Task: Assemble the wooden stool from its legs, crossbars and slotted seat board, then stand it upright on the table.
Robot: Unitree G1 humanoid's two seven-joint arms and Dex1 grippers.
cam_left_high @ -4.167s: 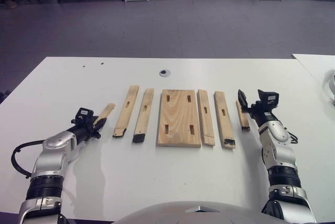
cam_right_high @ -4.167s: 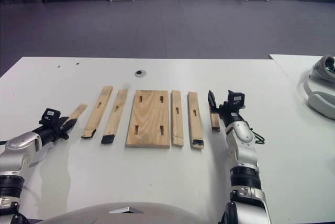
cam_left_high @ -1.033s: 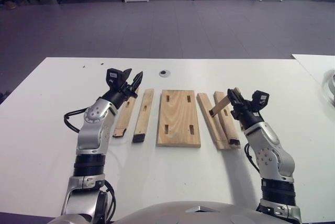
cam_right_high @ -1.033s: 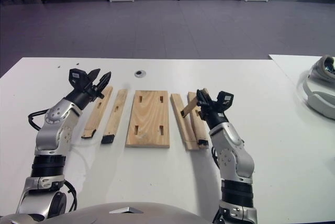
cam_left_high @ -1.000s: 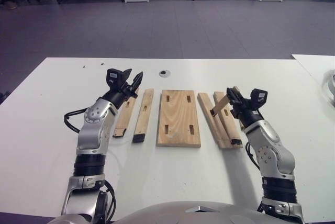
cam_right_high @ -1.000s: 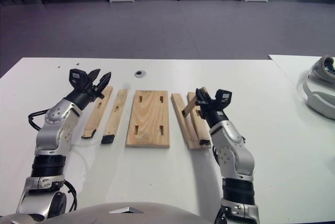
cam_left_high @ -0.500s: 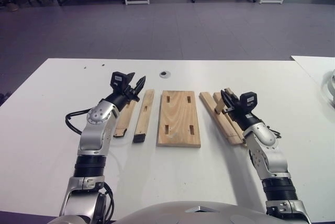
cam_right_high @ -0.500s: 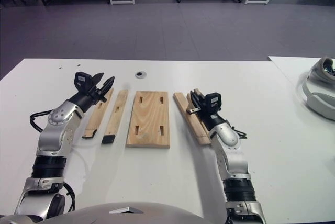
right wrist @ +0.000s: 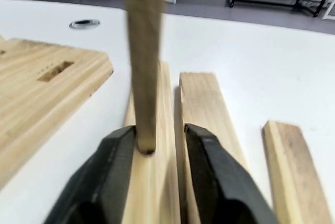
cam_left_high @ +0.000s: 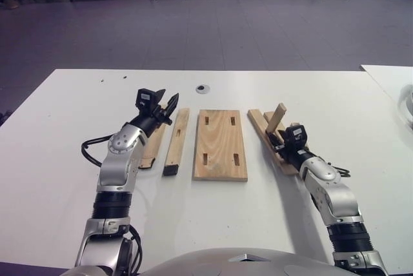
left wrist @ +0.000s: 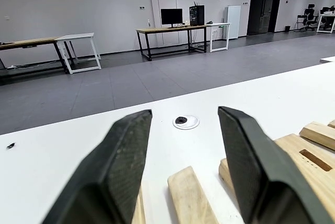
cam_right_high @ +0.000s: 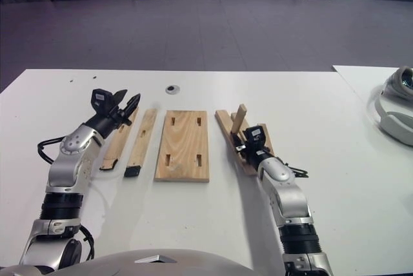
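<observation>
The slotted seat board lies flat mid-table. To its left lie two wooden legs. My left gripper hangs open just above their far ends, nothing between its fingers. To the board's right lie the other legs. A short crossbar stands nearly upright with its lower end on the leg nearest the board. My right gripper is low on the table, part open at the crossbar's lower end. Two more wooden pieces lie alongside.
A round cable grommet sits in the table behind the board. A white headset rests on the neighbouring table at the right. A black cable loops beside my left arm. Bare white tabletop spreads in front of the parts.
The right gripper has dropped toward the table, and the crossbar it held tilted now stands upright on the right-hand leg. The left gripper has risen and moved across.
</observation>
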